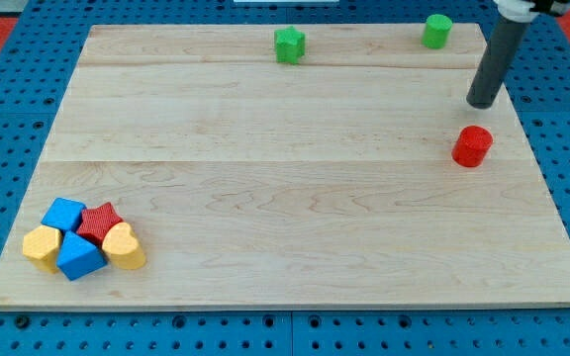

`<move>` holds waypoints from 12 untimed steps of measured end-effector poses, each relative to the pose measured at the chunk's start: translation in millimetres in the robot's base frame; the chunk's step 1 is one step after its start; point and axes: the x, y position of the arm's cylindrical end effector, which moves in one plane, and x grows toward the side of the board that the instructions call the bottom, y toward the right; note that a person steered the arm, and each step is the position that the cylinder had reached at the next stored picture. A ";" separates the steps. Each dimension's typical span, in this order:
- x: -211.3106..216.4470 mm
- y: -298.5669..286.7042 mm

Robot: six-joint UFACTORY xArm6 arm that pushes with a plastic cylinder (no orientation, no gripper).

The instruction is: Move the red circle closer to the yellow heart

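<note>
Item 1, red circle [472, 146]: a short, round, solid red block standing flat on the wooden bench [295, 198], near the view's right edge, about mid-height. Nothing touches it.

Item 2, my tip [483, 102]: the dark rod comes down from the view's top right; its end sits just above the red circle in the view, slightly right of it, with a small gap between. My arm carries no pincer, so I have no open or closed state to report.

Item 3, yellow heart [124, 245]: at the view's bottom left, well apart from the red circle, packed in a cluster of 5 with a red star [99, 222], 2 blue blocks [64, 213] [78, 256] and a yellow block [42, 247].

Items 4 and 5: green star [289, 44] at top centre; green cylinder [437, 31] at top right.
</note>
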 end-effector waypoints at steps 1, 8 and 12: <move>13.1 -10.5; 120.5 -17.0; 184.3 -94.5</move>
